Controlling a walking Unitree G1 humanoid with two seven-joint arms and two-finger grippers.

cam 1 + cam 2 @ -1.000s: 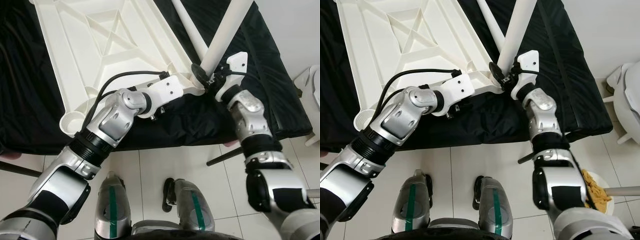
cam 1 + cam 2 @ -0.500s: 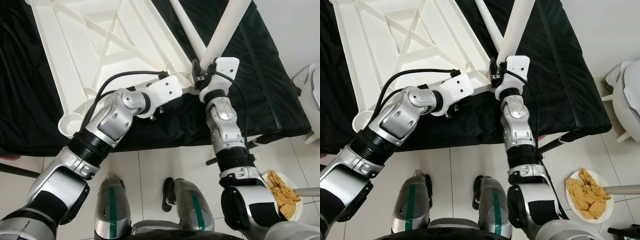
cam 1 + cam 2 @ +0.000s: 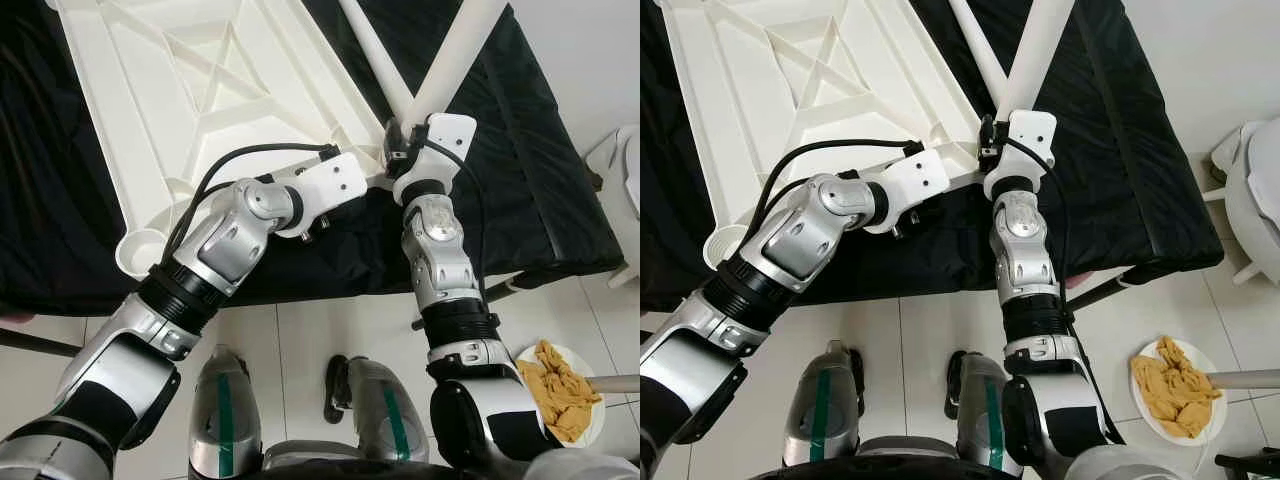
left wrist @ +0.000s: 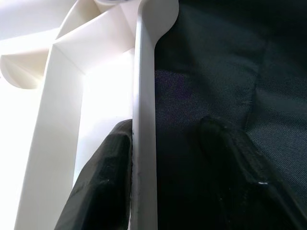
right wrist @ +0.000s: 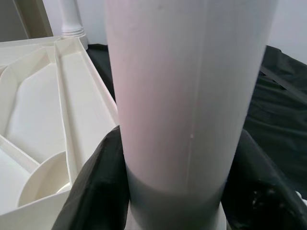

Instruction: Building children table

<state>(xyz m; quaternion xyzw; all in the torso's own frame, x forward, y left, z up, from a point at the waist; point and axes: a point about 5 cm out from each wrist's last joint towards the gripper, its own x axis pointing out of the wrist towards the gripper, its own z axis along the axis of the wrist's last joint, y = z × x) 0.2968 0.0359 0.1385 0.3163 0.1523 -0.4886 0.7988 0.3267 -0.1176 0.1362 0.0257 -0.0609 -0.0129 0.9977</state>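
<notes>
Upside-down white plastic table top [image 3: 200, 90] lies on the black cloth [image 3: 520, 180] — left gripper [image 4: 168, 158] straddles its rim, right gripper [image 5: 175, 191] squeezes a white round leg [image 3: 450, 60] at one corner — another corner socket looks empty.

the upturned tabletop [image 3: 190, 90] lies on the cloth-covered table [image 3: 520, 150], to the robot's left. one table leg rises at its near right corner. a round white base with a yellow cloth sits on the floor [image 3: 300, 330], far right.
</notes>
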